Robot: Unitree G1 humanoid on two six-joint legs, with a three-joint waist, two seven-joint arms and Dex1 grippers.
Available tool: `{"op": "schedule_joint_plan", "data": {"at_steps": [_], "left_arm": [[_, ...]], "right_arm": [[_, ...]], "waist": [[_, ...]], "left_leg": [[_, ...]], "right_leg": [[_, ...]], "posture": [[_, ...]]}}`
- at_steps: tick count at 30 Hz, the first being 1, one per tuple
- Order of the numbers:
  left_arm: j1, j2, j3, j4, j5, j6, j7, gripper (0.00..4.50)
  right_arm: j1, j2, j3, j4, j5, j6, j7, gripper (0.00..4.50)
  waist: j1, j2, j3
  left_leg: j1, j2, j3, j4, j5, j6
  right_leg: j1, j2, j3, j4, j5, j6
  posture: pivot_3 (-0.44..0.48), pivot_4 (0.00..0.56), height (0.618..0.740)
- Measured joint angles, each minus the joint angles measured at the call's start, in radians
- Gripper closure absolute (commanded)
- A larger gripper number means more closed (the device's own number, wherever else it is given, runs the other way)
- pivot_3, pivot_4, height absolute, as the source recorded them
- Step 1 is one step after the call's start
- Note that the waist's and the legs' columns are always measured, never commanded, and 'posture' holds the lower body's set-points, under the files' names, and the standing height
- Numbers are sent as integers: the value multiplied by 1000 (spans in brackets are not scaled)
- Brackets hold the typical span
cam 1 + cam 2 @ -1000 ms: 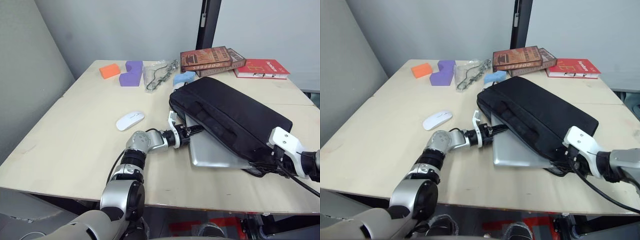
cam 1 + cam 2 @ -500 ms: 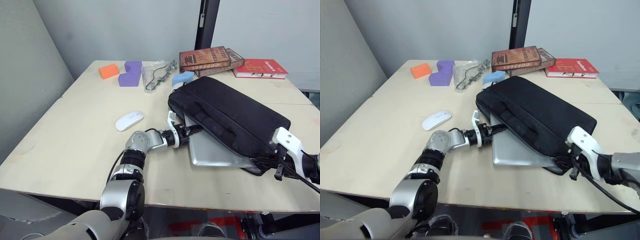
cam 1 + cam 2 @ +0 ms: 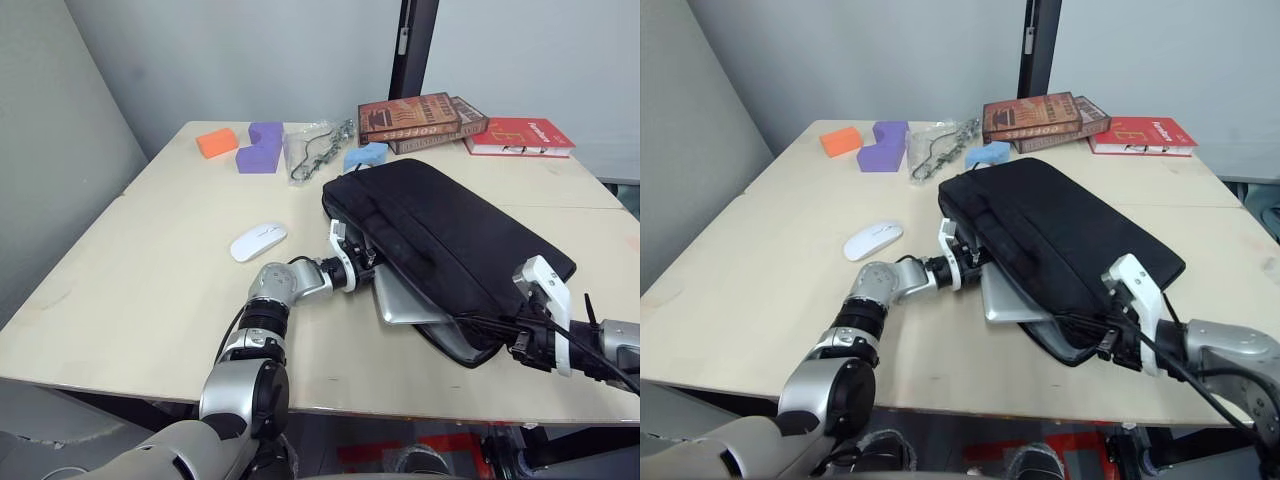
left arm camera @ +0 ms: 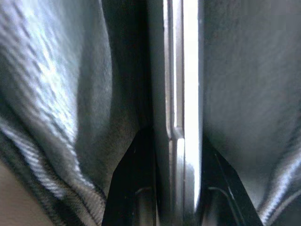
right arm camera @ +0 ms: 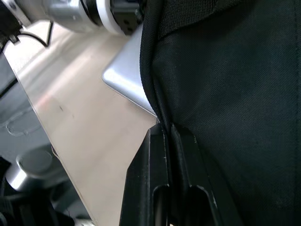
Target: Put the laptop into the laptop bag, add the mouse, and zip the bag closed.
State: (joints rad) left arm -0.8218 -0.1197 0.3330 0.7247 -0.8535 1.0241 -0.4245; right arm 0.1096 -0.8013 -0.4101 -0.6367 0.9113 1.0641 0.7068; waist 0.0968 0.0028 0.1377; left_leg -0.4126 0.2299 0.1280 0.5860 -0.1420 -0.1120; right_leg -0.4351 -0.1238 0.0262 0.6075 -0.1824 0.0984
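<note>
Here, line by line:
Laptop bag (image 3: pixel 455 245): lying flat and slanted across the centre-right of the table (image 3: pixel 150 270), covering most of the laptop.
Laptop (image 3: pixel 400 300): poking one silver corner out from under the bag's lower-left edge.
Left gripper (image 3: pixel 362 266): reaching into the bag's mouth at frame centre, its fingers (image 4: pixel 134 188) closing on either side of the laptop's edge.
Right gripper (image 3: pixel 500 338): sitting at the lower right, fingers (image 5: pixel 160 183) pinching the bag's edge.
Mouse (image 3: pixel 259 241): resting left of centre, apart from the bag.
Books (image 3: pixel 420 118): lying along the top of the frame.
</note>
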Motion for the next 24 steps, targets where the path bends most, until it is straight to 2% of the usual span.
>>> {"op": "schedule_joint_plan", "data": {"at_steps": [5, 11, 16, 24], "left_arm": [[-3, -1, -4, 8, -2, -16, -1, 4170], [-20, -1, -13, 37, -2, -38, -4, 4170], [-29, -2, -46, 50, 7, -52, -28, 4170], [-33, -3, -131, 58, 45, -80, -124, 4170]], "right_arm": [[-91, 82, 27, -12, 158, 50, -145, 4463], [-109, 79, 40, -22, 287, 71, -250, 4463], [-141, 78, 88, -22, 340, 70, -319, 4463], [-85, 23, 92, -35, 426, 57, -345, 4463]], "waist": [[3, 0, 0], [9, 0, 0], [11, 0, 0], [31, 0, 0]], "left_leg": [[1, 0, 0, 0, 0, -1], [0, 0, 0, -1, -1, -2], [-1, 0, -1, -1, -5, -9], [-3, 0, -2, -2, -4, -8]], "right_leg": [[0, 0, 0, 0, 0, 0], [0, 0, 0, -1, 0, 0], [0, 0, -1, -1, 0, 0], [0, 0, -3, -4, 0, 0]], "posture": [[0, 150, 734], [0, 150, 734], [0, 150, 734], [0, 150, 734]]}}
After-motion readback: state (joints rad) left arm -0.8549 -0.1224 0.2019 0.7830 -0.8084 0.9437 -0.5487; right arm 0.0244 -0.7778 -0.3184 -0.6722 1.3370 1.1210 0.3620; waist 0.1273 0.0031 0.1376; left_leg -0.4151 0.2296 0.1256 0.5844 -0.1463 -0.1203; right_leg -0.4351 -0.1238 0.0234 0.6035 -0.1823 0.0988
